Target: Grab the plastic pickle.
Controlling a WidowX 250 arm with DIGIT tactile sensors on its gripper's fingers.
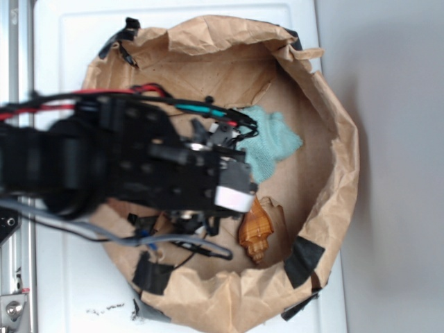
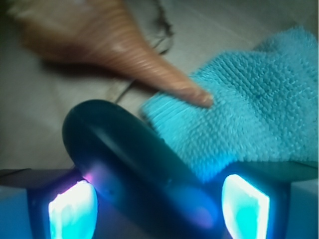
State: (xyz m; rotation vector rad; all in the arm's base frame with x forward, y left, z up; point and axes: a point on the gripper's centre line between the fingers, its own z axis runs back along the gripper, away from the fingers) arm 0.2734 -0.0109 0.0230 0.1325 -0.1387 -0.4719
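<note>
In the wrist view the plastic pickle (image 2: 129,159), dark green and glossy, lies slantwise between my gripper's (image 2: 159,209) two lit pads. The left pad (image 2: 72,211) sits right against the pickle's side. No gap shows between the pickle's lower end and the right pad (image 2: 245,206). The jaws stand wide apart, but the gripper is closed on the pickle. In the exterior view the black arm hides the pickle, and the gripper (image 1: 191,220) reaches down into the brown paper bag (image 1: 333,104).
An orange-brown spiral seashell (image 2: 114,40) (image 1: 257,232) lies just beyond the pickle, its tip resting on a teal cloth (image 2: 254,104) (image 1: 274,142). The bag's crumpled walls ring the work area, with black tape (image 1: 303,261) at the rim.
</note>
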